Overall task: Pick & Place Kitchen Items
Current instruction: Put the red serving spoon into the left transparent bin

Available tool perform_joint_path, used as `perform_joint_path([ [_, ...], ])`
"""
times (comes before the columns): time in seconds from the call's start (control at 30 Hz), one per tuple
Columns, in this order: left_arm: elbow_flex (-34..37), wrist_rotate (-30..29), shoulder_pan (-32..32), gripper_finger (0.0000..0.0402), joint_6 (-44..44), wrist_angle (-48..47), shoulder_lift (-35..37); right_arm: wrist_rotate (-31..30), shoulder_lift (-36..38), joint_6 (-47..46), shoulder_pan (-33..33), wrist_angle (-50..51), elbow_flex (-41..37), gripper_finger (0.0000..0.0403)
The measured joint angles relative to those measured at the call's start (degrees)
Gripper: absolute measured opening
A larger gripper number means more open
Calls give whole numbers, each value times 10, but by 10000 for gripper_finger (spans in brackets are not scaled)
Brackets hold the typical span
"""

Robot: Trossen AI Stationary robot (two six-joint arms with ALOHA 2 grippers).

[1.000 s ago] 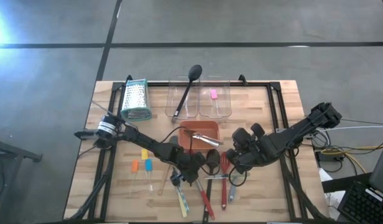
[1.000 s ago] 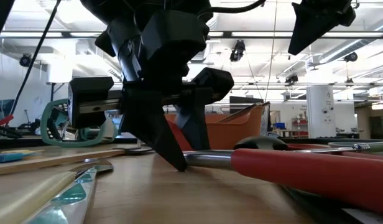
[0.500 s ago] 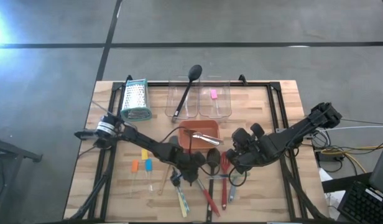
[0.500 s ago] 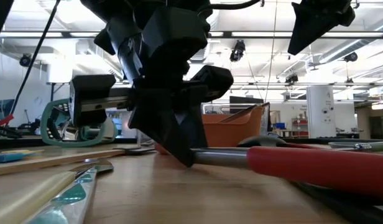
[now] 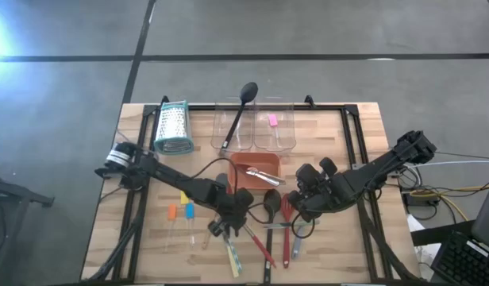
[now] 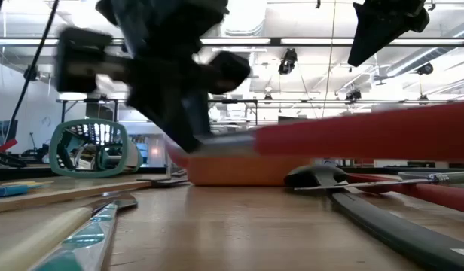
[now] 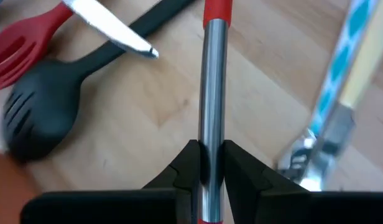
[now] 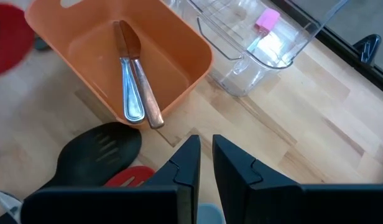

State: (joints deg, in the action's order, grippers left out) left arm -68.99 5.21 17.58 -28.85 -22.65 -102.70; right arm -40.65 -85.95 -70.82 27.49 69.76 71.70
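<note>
My left gripper [image 5: 227, 220] is shut on a red-handled tool with a metal shaft [image 7: 211, 93], just to the near side of the orange tray [image 5: 255, 168]. A black slotted spoon [image 5: 272, 202] and a red slotted spatula [image 5: 286, 210] lie flat on the table beside it. A green-yellow-handled tool [image 5: 231, 256] lies nearer the front edge. Small orange, yellow and blue pieces [image 5: 181, 208] lie to the left. My right gripper [image 8: 206, 160] hangs shut and holds nothing, above the table to the right of the tray. My left gripper pinches the tool's bare metal shaft [image 7: 210, 140] between its two fingers, a little way from where the red handle [image 7: 216, 12] begins. The fingers slant down from above and lie across the shaft. In the low view the red handle [image 6: 367, 134] hangs about level, above the table.
A knife and a second metal utensil [image 8: 132, 81] lie in the orange tray. Two clear tubs [image 5: 256, 127] stand at the back, one holding a black ladle [image 5: 238, 115], the other a pink piece [image 5: 271, 120]. A metal box grater [image 5: 172, 127] stands at the back left.
My left gripper has shut on the metal shaft, then risen and drawn a little toward the table's left. The red-handled tool, which lay on the table, is now lifted off it. The right arm has kept still.
</note>
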Motion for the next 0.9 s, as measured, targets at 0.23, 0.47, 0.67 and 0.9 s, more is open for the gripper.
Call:
perform_joint_path([
  [0.23,0,-165,23,50,-30,-125,96,0,0,0,0,-2,1,38],
  [0.47,0,-376,39,50,-59,-186,189,0,0,4,0,-17,9,38],
  [0.67,2,-489,49,48,-89,-182,255,-3,0,47,0,-76,7,38],
  [0.9,38,-497,49,48,-193,-154,304,-21,-1,138,0,-190,-2,38],
])
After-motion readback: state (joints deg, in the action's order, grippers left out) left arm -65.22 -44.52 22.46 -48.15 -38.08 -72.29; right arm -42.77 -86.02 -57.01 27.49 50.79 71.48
